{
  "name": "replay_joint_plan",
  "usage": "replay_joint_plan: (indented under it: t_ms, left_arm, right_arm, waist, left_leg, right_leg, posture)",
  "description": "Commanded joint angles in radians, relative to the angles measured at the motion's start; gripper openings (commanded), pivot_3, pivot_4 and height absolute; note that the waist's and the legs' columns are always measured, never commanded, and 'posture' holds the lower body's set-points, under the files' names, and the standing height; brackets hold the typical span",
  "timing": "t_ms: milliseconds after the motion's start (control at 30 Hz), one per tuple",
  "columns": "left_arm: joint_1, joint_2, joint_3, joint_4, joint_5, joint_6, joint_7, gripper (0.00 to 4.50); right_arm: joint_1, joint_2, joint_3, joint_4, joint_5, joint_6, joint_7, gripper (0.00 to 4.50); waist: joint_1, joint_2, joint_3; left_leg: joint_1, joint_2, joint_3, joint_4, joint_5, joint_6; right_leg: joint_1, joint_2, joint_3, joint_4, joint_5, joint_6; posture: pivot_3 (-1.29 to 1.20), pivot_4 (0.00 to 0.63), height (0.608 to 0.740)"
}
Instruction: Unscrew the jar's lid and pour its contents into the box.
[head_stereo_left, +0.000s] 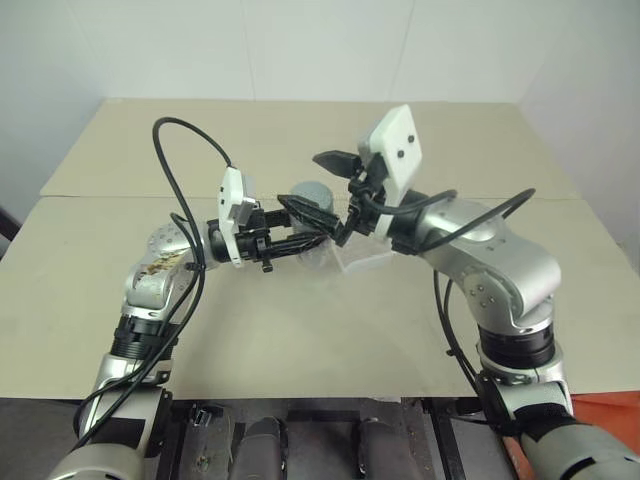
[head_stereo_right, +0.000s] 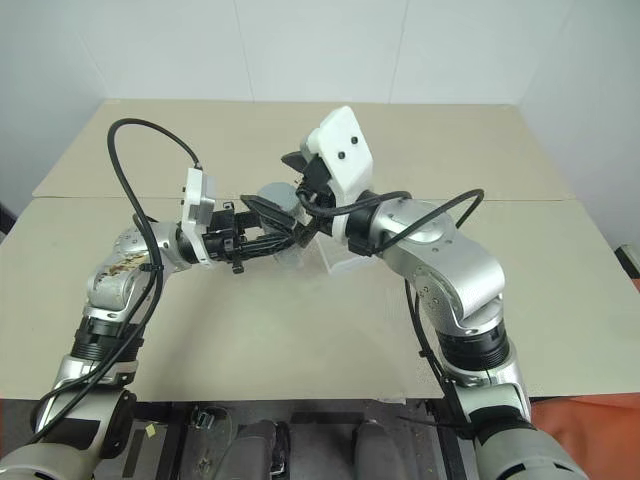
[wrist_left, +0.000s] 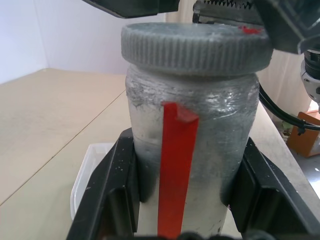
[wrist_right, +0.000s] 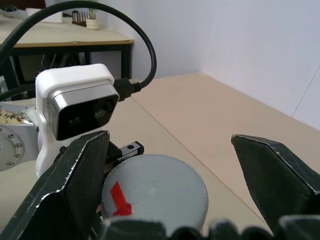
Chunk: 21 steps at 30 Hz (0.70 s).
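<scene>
The small clear cylindrical jar (wrist_left: 192, 150), its side scuffed to a frosted grey and crossed by a red strip of label, is being held upright above the pale beige bench (head_stereo_left: 300, 330) by the left claw (head_stereo_left: 300, 225). That claw is being kept clenched on the jar's body, one black finger (wrist_left: 107, 195) pressed against each side of it, below the cap. The claw is being pointed level and across toward the robot's right, so that the jar is being presented in the middle of the scene, between the two arms.

The round grey ribbed screw lid (wrist_right: 155, 192), marked on its top with a small red arrow, is still being carried on the jar and is seated squarely on its neck. The right claw (wrist_right: 175, 175) is being held over and around the lid with its two black fingers spread wide, one to either side of the cap and apart from it; nothing is being grasped by it. In the head views one finger of this claw is being shown jutting out above the lid.

The shallow square tray of clear whitish plastic (head_stereo_left: 365, 262) is being left on the bench just below and slightly beyond the jar, partly hidden by the two claws; a corner of its rim is being seen beside the jar in the left wrist view. The jar's contents cannot be told through the frosted wall.
</scene>
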Motion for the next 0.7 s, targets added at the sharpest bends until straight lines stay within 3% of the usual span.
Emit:
replay_joint_plan:
  t_ms: [33, 333, 533, 700]
  left_arm:
    - [-0.027, 0.009, 0.009, -0.021, -0.002, -0.007, -0.014, 1.92]
    - [-0.049, 0.008, 0.007, 0.001, 0.009, -0.012, -0.031, 1.92]
    - [-0.048, 0.010, 0.010, -0.003, 0.014, -0.009, -0.039, 1.92]
    - [-0.041, 0.022, 0.012, -0.006, 0.010, -0.007, -0.057, 1.92]
  right_arm:
    - [-0.009, -0.011, 0.000, -0.056, -0.003, 0.002, 0.007, 4.48]
    - [0.001, -0.025, 0.010, -0.064, -0.009, 0.020, 0.017, 4.48]
    - [-0.001, -0.026, 0.009, -0.058, -0.011, 0.018, 0.023, 2.75]
    - [-0.002, -0.035, 0.009, -0.049, -0.008, 0.006, 0.048, 2.75]
  waist:
    - [0.000, 0.000, 0.000]
    - [0.000, 0.000, 0.000]
    - [-0.001, 0.000, 0.000]
    - [-0.001, 0.000, 0.000]
  left_leg:
    - [0.000, 0.000, 0.000, 0.000, 0.000, 0.000]
    - [0.000, 0.000, 0.000, 0.000, 0.000, 0.000]
    - [0.000, 0.000, 0.000, 0.000, 0.000, 0.000]
    - [0.000, 0.000, 0.000, 0.000, 0.000, 0.000]
  right_leg:
    - [0.000, 0.000, 0.000, 0.000, 0.000, 0.000]
    - [0.000, 0.000, 0.000, 0.000, 0.000, 0.000]
    - [0.000, 0.000, 0.000, 0.000, 0.000, 0.000]
    - [0.000, 0.000, 0.000, 0.000, 0.000, 0.000]
  posture:
    - [0.00, 0.150, 0.740]
    - [0.00, 0.150, 0.740]
    - [0.00, 0.150, 0.740]
    - [0.00, 0.150, 0.740]
